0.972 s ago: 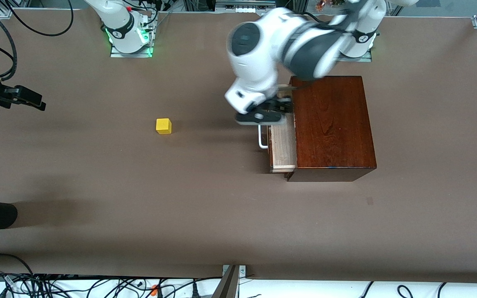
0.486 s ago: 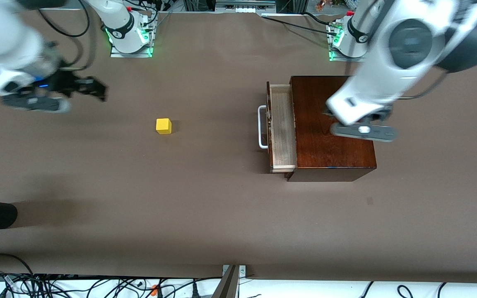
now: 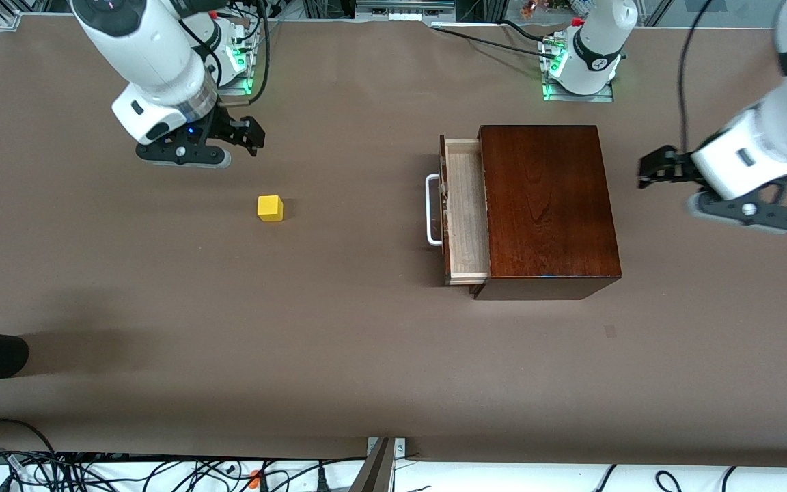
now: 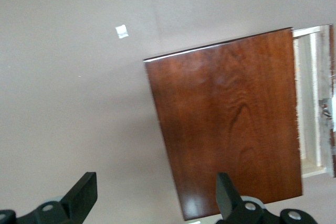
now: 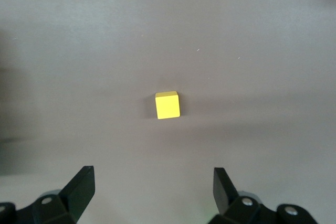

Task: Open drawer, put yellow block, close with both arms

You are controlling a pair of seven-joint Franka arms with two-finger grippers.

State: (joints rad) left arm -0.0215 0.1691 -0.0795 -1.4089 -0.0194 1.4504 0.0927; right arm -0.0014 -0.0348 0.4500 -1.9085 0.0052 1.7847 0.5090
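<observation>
In the upper left of the front view, the right arm's black two-finger gripper (image 3: 251,134) hung in the air over bare brown table (image 3: 161,294), its fingers spread wide and holding nothing. Its wrist view showed the same: two dark fingertips (image 5: 79,187) stood far apart with the small plain yellow cube (image 5: 167,105) lying on the table between and ahead of them, touched by neither.

In the front view that yellow cube (image 3: 270,208) sat left of centre, just below the right gripper in the frame and well apart from the box.

Right of centre stood the glossy dark reddish-brown wooden box (image 3: 547,205). Its pale light-wood drawer (image 3: 465,212) was pulled partly out toward the right arm's end of the table, the tray open to view, with the white U-shaped handle (image 3: 430,210) on its dark front.

At the right edge of the frame, the left arm's black two-finger gripper (image 3: 650,169) hovered over the table beside the box, clear of it. Its wrist view showed the fingers (image 4: 84,192) spread apart and empty, with the box top (image 4: 231,124) and a strip of the open drawer (image 4: 310,98) past them.
</observation>
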